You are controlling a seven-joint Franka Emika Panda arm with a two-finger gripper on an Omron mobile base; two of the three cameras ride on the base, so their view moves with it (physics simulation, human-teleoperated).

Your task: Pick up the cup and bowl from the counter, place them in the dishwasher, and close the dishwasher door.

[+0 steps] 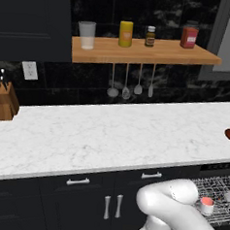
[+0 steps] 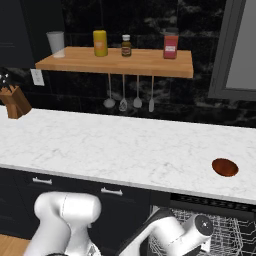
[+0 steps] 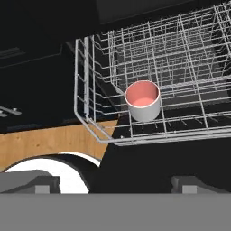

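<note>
cup (image 3: 142, 100): upright in the rack (image 3: 180, 67), near its front corner; done.
bowl (image 2: 225, 167): on the counter (image 2: 120, 145), right end; likely light, rigid, slick. Take it by the rim.
gripper (image 3: 115, 184): you have it wide open, empty, low by the dishwasher, well below the bowl.

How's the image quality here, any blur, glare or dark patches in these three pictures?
Left base view: sharp, evenly lit counter, no glare. Right base view: bowl crisp, wall behind very dark. Hand view: cup and rack clear, surroundings nearly black.
</note>
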